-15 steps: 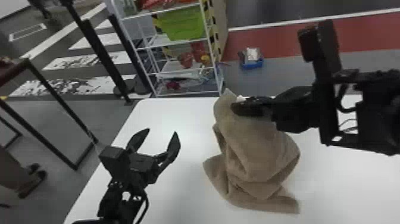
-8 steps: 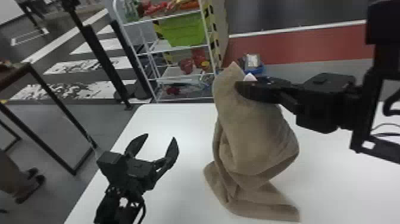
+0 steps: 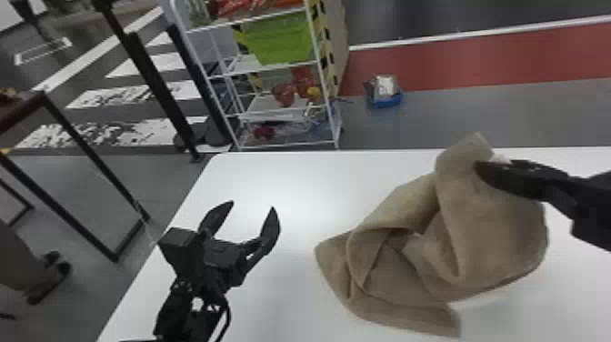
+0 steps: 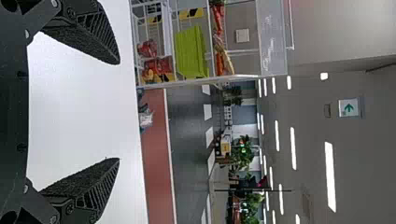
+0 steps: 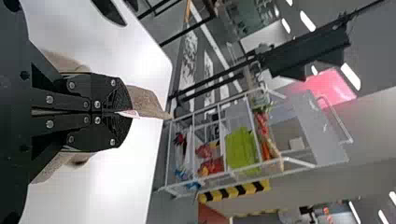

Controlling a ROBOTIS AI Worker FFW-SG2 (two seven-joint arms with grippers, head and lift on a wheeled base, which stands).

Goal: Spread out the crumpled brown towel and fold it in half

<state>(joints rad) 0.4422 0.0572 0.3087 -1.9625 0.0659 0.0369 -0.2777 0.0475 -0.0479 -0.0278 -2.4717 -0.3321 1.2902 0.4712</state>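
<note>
**Right pincer had the towel, but the spreading was not done**

The work seemed to be at the spreading step, with folding yet to come. The brown towel [image 3: 491,236] was bunched in loose folds, without a clear flat face, its upper end pinched and raised by the right pincer [image 5: 122,113]. That pincer's fingers were closed together on the cloth, beside a small white tag [image 5: 132,113], and a short peak of towel stuck out past their tips.

The next move probably called for no second grip: the right pincer laying the towel down to the right and letting go, while the left one stayed empty.

The left pincer stood wide and empty over the left part of the white table [image 3: 291,182], apart from the towel. The cloth lay to its right, its nearest loose corner pointing towards that side. From the right pincer the towel hung down and out to the left, its lower part apparently resting on the table.
</note>
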